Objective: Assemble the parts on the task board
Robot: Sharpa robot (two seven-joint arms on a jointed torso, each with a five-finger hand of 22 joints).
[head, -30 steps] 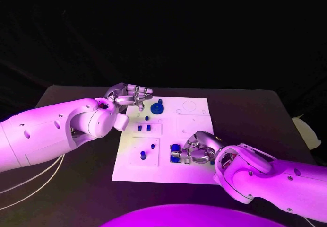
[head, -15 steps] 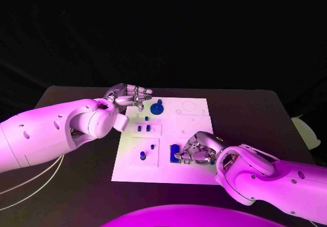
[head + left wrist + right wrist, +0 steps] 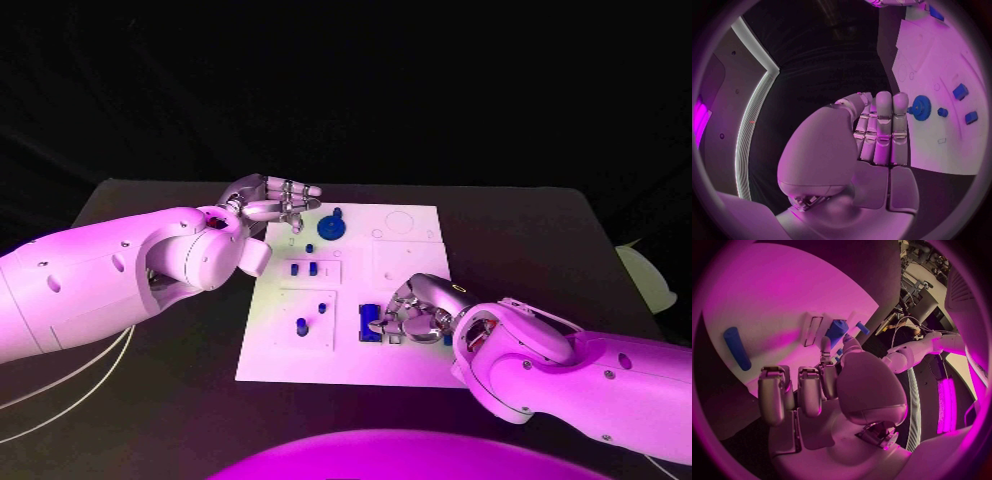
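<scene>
Black table (image 3: 173, 390) under dark backdrop | task board (image 3: 411, 370) lies mid-table, blue parts on it: gear (image 3: 333, 228) at far edge, long peg (image 3: 737, 347) near right hand | right hand (image 3: 415, 318) pinches blue block (image 3: 837, 330) at board's near right | left hand (image 3: 271, 199) hovers at far-left corner, fingers together, straight, holding nothing
</scene>
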